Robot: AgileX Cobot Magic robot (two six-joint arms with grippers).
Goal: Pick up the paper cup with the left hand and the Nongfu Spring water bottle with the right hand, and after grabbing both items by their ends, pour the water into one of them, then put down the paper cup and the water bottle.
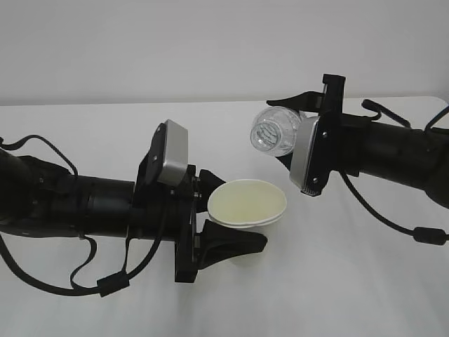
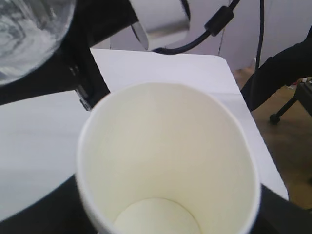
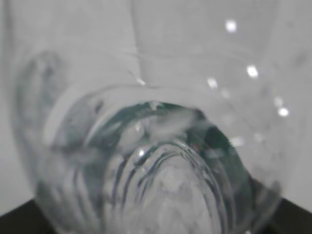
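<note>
The small white tapered paper cup [image 1: 248, 203] with its cream inside is about upright above the white table [image 1: 337, 295], mouth facing up, pinched between the 2 black fingers of the left hand [image 1: 231, 214]. Just up and to the right of it, the small clear ribbed plastic bottle [image 1: 276, 130] lies nearly level, its open mouth turned toward the cup, clamped at its base by the right hand [image 1: 298, 130]. The left wrist view shows the cup's inside looking dry.
</note>
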